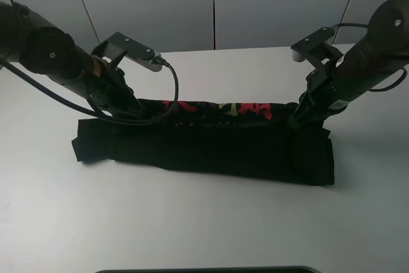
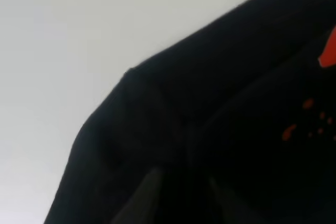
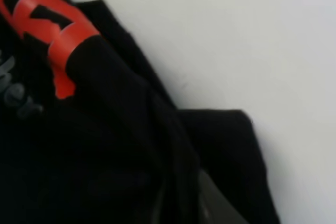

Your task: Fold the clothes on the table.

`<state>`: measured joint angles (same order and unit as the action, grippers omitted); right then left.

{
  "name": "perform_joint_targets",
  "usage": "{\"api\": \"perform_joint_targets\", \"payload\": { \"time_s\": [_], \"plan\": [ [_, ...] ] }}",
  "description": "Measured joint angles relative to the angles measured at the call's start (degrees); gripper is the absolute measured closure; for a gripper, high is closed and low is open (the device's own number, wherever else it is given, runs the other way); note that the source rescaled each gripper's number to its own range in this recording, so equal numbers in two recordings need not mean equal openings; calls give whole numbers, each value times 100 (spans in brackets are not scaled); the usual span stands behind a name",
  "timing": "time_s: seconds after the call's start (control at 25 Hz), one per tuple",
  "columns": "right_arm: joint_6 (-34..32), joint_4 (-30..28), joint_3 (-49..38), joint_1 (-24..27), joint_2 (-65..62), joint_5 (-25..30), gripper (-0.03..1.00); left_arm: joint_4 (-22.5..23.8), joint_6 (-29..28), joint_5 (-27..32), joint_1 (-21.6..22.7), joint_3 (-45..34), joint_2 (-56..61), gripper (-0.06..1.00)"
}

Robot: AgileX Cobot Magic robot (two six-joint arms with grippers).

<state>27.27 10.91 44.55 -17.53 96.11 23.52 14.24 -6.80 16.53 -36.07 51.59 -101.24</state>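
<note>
The black T-shirt (image 1: 211,148) lies on the white table (image 1: 204,222) as a long band folded across the middle, with red print showing along its far edge (image 1: 246,108). My left gripper (image 1: 133,112) is above the table at the far left edge of the band, and in the left wrist view (image 2: 181,203) its fingers are closed on black cloth (image 2: 210,103). My right gripper (image 1: 298,119) is above the table at the far right edge. In the right wrist view (image 3: 181,203) cloth (image 3: 105,145) bunches into its jaws beside red lettering (image 3: 52,19).
A dark flat object (image 1: 204,270) shows at the table's near edge. Grey wall panels (image 1: 211,4) stand behind the table. A black cable (image 1: 174,91) loops from the left wrist over the shirt. White tabletop surrounds the shirt on all sides.
</note>
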Motion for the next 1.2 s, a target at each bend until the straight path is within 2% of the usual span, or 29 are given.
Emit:
{"api": "perform_joint_targets", "payload": {
  "time_s": [0.08, 0.24, 0.28, 0.36, 0.44, 0.56, 0.8, 1.0, 1.12, 1.2],
  "plan": [
    [-197, -71, 0, 0, 23, -247, 66, 21, -75, -166, 27, 0, -14, 52],
    [-692, -94, 0, 0, 23, -469, 7, 33, -216, -314, 61, 0, -14, 16],
    [-766, -94, 0, 0, 23, -469, 1, 33, -306, -313, 61, 0, -14, 9],
    [-882, -94, 0, 0, 23, -387, -2, 33, -538, -213, 61, 0, -14, 1],
    [-1083, -94, 0, 0, 23, -267, -3, 15, -720, 0, 61, 12, -14, -3],
    [-1423, -94, 0, 0, 23, -80, -3, -203, -823, 586, 61, 197, -14, -4],
    [-1779, -94, 36, 0, 23, 603, -3, -247, -843, 1882, 61, 709, -14, -4],
    [-2208, -94, 36, 0, 23, 1071, -3, -234, -772, 2072, 172, 746, -14, -4],
    [-2297, -94, 36, 0, 23, 1250, -3, -335, -707, 2080, 541, 746, -14, -4],
    [-2338, -94, 36, 0, 23, 1260, -3, -620, -417, 2148, 834, 746, -14, -4]
  ]
}}
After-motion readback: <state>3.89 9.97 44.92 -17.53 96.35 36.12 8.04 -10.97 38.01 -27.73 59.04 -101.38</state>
